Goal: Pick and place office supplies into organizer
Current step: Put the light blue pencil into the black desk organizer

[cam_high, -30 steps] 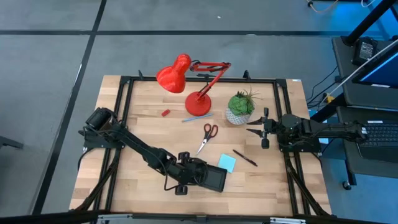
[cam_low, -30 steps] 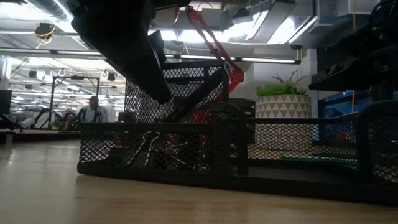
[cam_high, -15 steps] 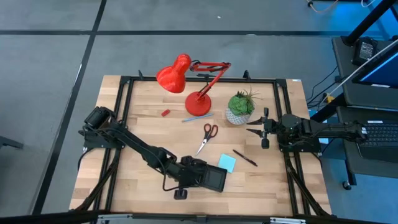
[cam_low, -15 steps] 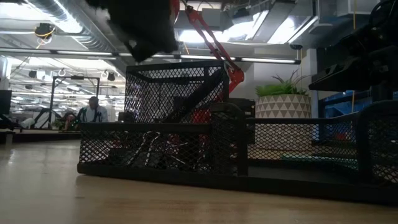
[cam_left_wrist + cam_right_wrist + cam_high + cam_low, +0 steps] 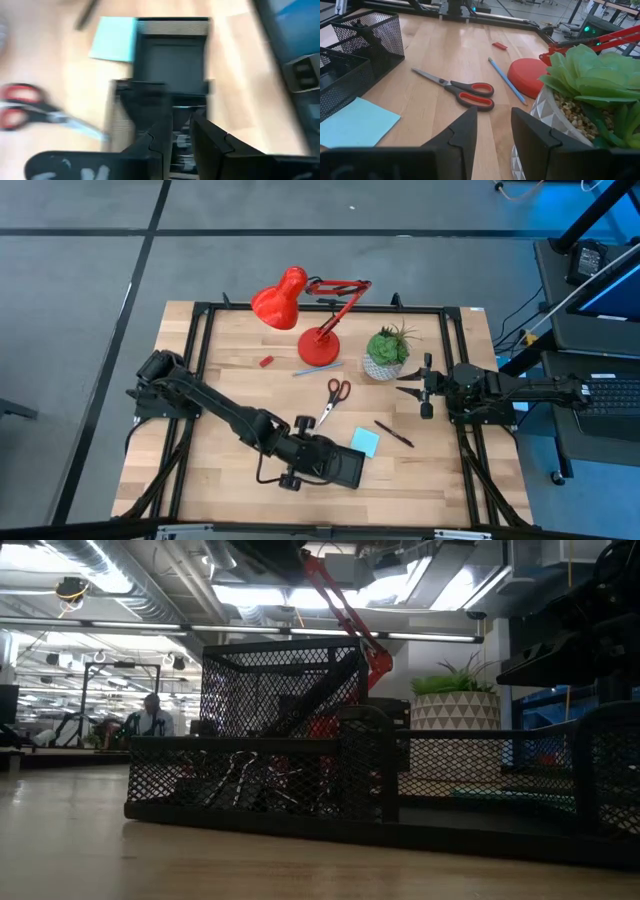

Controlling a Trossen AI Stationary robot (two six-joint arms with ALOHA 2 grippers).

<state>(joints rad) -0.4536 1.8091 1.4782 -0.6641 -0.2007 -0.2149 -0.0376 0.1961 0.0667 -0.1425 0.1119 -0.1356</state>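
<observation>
left gripper (image 5: 181, 137) hangs over organizer (image 5: 335, 468) at lower centre, fingers slightly apart, nothing seen held, perhaps dropping clips | scissors (image 5: 333, 399) at centre | right gripper (image 5: 492, 125) waits right, apart, empty

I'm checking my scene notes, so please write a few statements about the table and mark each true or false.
1. The scissors lie inside the organizer. False: they lie on the bare table, apart from it.
2. The sticky pad lies right beside the organizer. True.
3. The lamp is blue. False: it is red.
4. The left tool is over the organizer's end. True.
5. The right tool waits beside the plant. True.
</observation>
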